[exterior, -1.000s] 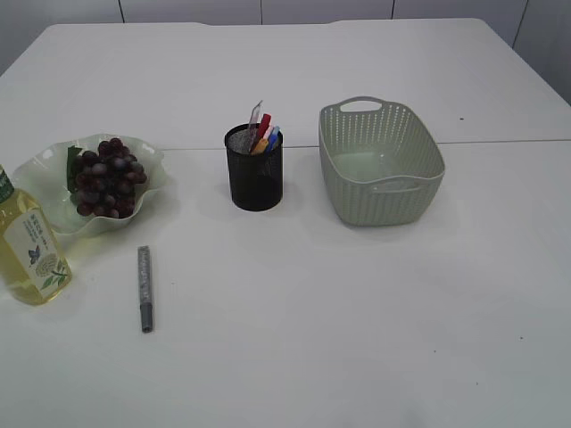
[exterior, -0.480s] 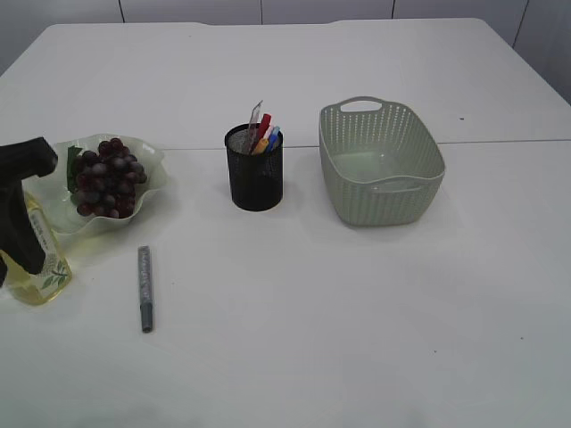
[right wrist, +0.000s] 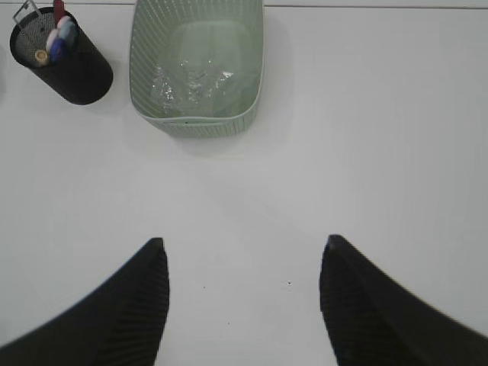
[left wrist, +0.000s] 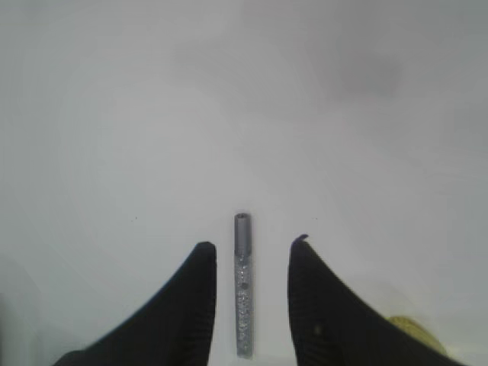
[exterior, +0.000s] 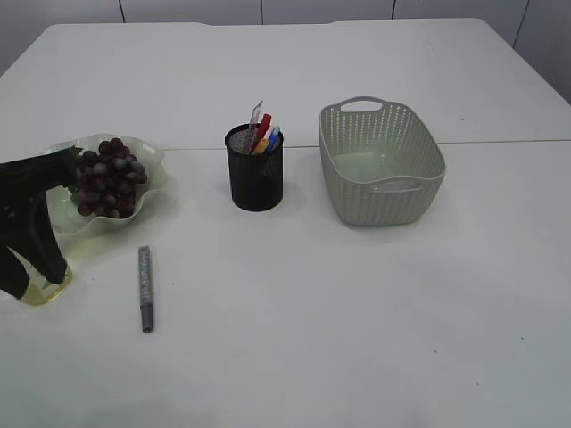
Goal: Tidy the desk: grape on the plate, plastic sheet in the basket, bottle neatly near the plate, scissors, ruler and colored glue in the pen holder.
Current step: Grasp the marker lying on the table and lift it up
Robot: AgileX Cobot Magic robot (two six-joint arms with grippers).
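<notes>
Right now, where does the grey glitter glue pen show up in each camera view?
Exterior view: glue pen lies lower left, below the plate.
Left wrist view: glue pen lies bottom centre, between the open left gripper fingertips.
Right wrist view: not in it.
Shared landmark: the white table.

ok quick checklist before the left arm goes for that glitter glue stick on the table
1. Left end effector open, nothing in it: ok.
2. Glue stick between the two fingers in the left wrist view, lying along the gap: ok.
3. Glue stick lies alone on bare table, nothing touching it: ok.
4. Gap to the bottle, right beside the arm in the exterior view: cannot tell.
5. Room in the pen holder, which already has several items in it: cannot tell.
6. Right end effector open, over bare table, away from the glue stick: ok.
</notes>
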